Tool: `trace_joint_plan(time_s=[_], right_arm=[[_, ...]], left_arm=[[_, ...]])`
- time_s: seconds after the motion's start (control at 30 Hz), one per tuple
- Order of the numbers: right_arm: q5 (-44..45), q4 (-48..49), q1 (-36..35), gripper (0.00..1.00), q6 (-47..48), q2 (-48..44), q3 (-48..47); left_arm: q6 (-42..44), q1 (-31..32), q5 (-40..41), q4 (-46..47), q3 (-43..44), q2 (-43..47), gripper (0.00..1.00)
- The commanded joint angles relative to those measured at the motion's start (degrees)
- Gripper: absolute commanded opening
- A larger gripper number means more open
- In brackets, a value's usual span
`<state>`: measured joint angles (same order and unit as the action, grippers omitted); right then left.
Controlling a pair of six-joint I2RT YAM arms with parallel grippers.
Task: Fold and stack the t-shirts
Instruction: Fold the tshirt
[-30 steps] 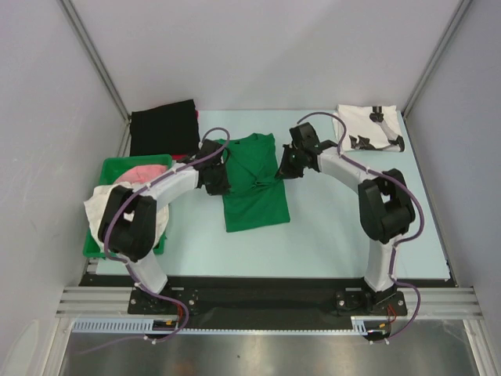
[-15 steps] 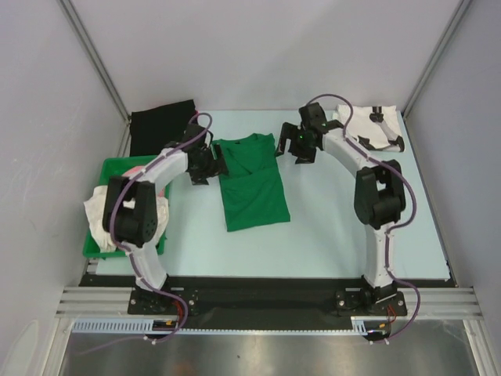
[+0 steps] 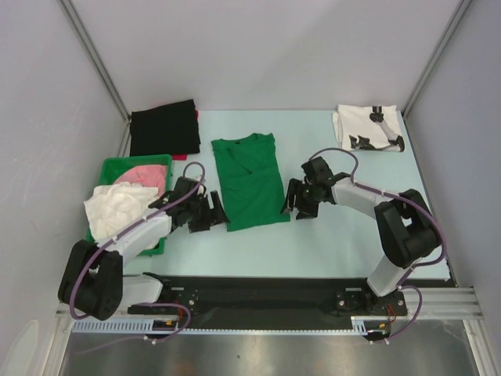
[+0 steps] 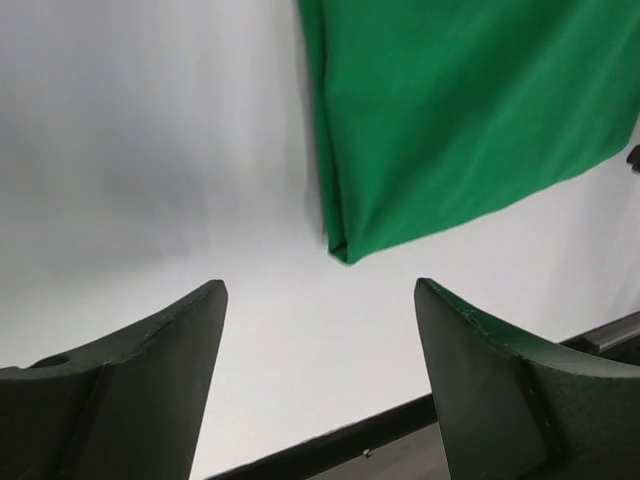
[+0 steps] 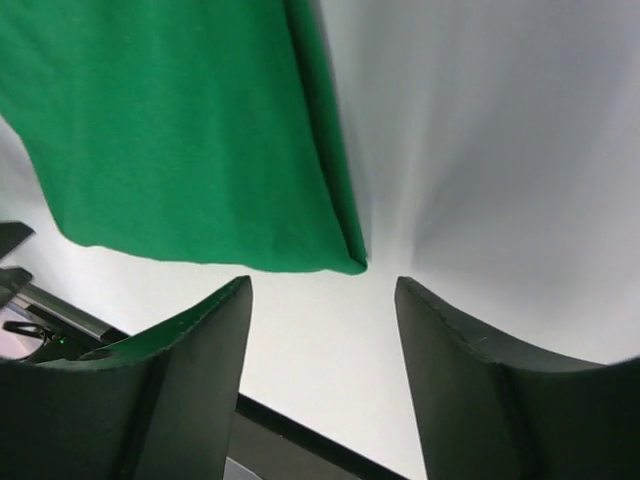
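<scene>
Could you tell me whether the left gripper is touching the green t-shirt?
Apart. The left wrist view shows bare table between the open left gripper and the green t-shirt.

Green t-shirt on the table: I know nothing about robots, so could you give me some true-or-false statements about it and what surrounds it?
1. The bright green cloth t-shirt lies folded and flat on the pale table. True.
2. The left arm's jaws are clamped on the shirt's hem. False: they stand open over bare table by its near left corner, holding nothing.
3. The right arm's jaws stand open by the shirt's near right corner. True.
4. A white printed shirt lies on top of the green one. False: the white t-shirt with black print lies apart, at the far right corner.
5. The green plastic bin on the left holds pink and white cloth. True.
</scene>
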<state>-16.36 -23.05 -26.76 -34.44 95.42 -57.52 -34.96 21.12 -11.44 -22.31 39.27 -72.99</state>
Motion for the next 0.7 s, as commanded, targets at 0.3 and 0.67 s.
trace_joint_plan(time_s=[0.3,0.67], right_arm=[[-2.6,11.4,-1.2,0.33,-2.3,3.6,5.1],[0.3,10.0,-1.0,0.51,-1.7,-2.8,10.7]], left_arm=[[-6.6,3.4,-2.2,13.2,-10.6,7.1,0.78],[-9.3,5.2,-1.8,21.5,-14.4,3.6,0.73]])
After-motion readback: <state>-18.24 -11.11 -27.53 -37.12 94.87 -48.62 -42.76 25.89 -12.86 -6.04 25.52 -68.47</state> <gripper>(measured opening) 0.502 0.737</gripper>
